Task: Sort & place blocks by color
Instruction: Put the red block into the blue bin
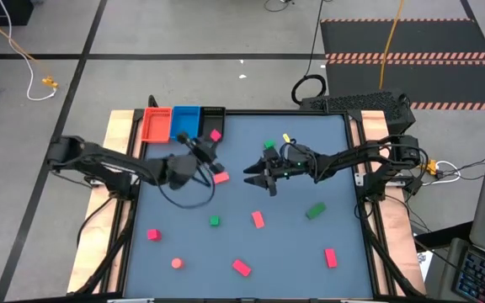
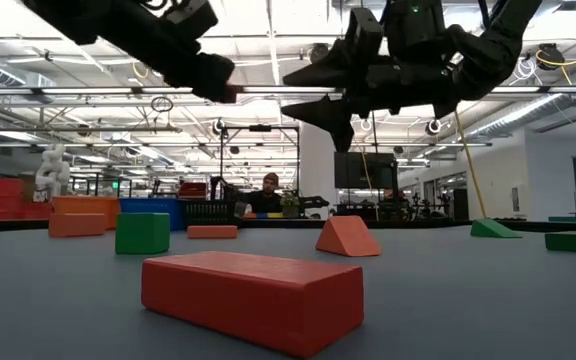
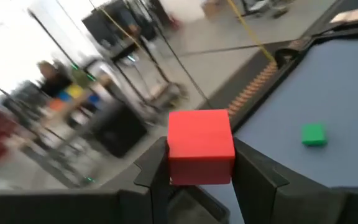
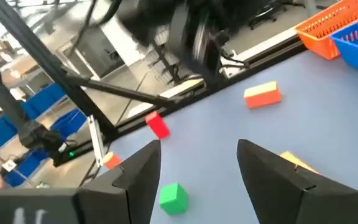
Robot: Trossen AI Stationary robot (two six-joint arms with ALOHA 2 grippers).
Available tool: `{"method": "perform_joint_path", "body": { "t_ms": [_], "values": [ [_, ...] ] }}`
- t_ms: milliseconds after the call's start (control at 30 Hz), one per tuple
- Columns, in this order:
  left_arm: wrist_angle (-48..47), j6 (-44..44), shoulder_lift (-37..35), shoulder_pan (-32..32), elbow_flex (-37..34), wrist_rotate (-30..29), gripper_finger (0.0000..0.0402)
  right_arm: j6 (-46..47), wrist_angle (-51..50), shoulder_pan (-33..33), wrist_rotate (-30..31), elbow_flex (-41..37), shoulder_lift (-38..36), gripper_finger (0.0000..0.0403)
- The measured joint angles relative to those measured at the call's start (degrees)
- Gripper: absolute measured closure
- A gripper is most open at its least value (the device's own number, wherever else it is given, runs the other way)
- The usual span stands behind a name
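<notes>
Left gripper (image 3: 201,177) is hanging above the table's (image 1: 301,248) centre-left, just right of the trays, and is clamping a red block (image 3: 200,154) between its two fingers (image 3: 257,174); the block is sitting squarely in the jaws, clear of the tabletop. In the overhead view the same gripper (image 1: 211,160) is near a salmon block (image 1: 221,178) just nearside of it.

Right gripper (image 1: 258,175) is hovering mid-table with its jaws standing apart and nothing between them; the right wrist view shows bare table between the fingers (image 4: 138,171) and a green cube (image 4: 173,198) below.

Three trays are sitting side by side at the far left edge: red tray (image 1: 154,125), blue tray (image 1: 185,123), black tray (image 1: 213,119).

Loose blocks are lying scattered: a green one (image 1: 269,146) at the far middle, a green bar (image 1: 315,210) to the right, a small green cube (image 1: 215,220) centre, a red bar (image 1: 258,220) beside it, and along the near side red pieces (image 1: 153,234), (image 1: 242,268), (image 1: 331,257) and a salmon piece (image 1: 177,263).

A person (image 2: 271,190) is sitting in the room beyond the table.
</notes>
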Motion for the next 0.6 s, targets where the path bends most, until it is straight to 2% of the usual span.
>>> {"method": "perform_joint_path", "body": {
  "t_ms": [100, 267, 467, 600],
  "values": [
    [-10.48, -7.56, -4.38, 5.96, -0.01, 7.48, 0.0266, -0.84, 0.57, 0.0, -0.64, -0.92, 0.0, 0.0195],
    [-22.55, -13.57, -8.27, 18.16, -0.02, 16.16, 0.0266, -3.67, 0.38, -0.02, -0.67, -3.06, 0.0, 0.0195],
    [-24.57, -14.5, -7.46, 32.68, 0.0, 29.91, 0.0266, -5.89, 0.59, -1.18, -0.77, -4.42, -1.29, 0.0195],
    [-26.11, -14.24, -4.3, 38.69, -0.02, 31.15, 0.0266, -7.66, -0.23, -2.19, -0.79, -4.42, -3.62, 0.0195]
  ]
}}
